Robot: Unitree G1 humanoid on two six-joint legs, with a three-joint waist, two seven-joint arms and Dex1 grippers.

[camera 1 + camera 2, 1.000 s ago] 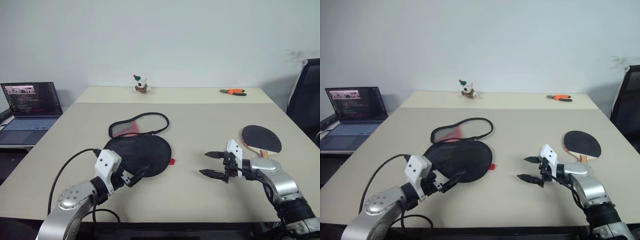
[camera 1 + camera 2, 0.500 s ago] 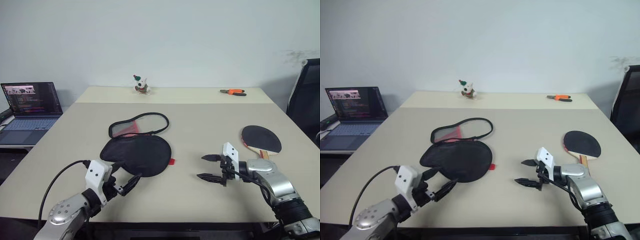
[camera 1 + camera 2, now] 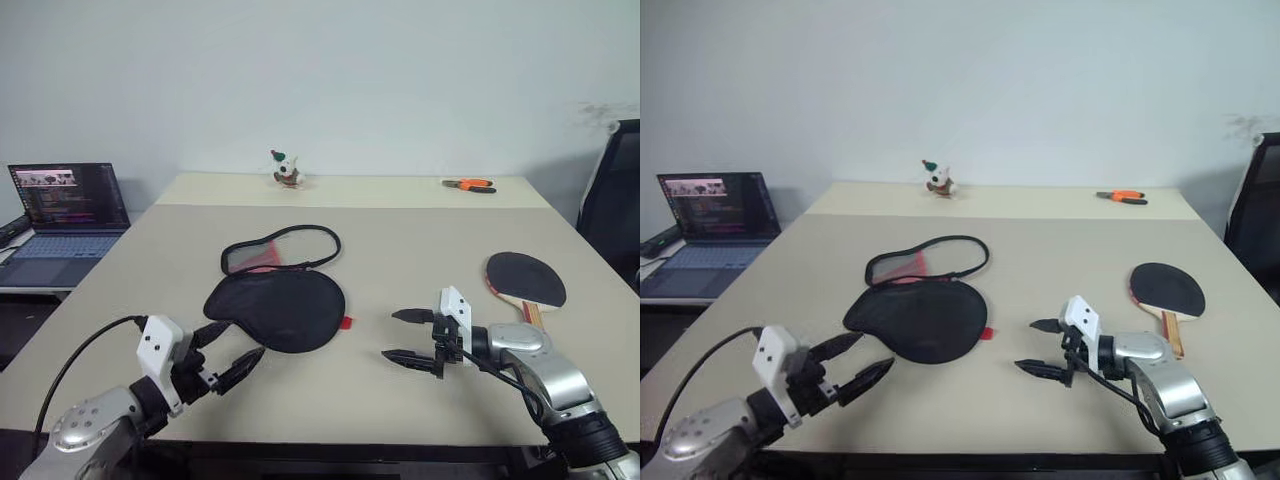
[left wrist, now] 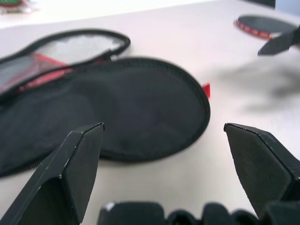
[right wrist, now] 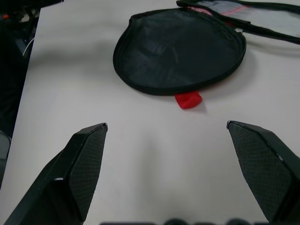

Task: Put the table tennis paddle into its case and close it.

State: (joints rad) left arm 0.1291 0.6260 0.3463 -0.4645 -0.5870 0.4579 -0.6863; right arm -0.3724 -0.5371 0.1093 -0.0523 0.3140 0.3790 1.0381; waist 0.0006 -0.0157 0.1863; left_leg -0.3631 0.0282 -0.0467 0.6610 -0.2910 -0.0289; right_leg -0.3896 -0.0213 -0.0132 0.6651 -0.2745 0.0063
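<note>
The table tennis paddle (image 3: 525, 277) lies flat at the table's right, black face up, its pale handle pointing toward the near edge. The case (image 3: 278, 306) lies at mid-table, unzipped. Its mesh-and-red flap (image 3: 280, 247) is folded back on the far side, and a small red tab (image 5: 188, 99) sticks out at its right rim. My left gripper (image 3: 245, 340) hovers open and empty near the front edge, just short of the case (image 4: 117, 103). My right gripper (image 3: 389, 334) is open and empty between case and paddle, pointing left at the case (image 5: 180, 47).
A laptop (image 3: 65, 215) stands open on a side desk at the left. A small toy figure (image 3: 286, 170) and orange-handled pliers (image 3: 468, 184) lie at the table's far edge. A black chair (image 3: 615, 190) stands at the right.
My left gripper has drawn back off the case's near rim toward the front-left edge. My right gripper has slid a little left, away from the paddle. Both stay open.
</note>
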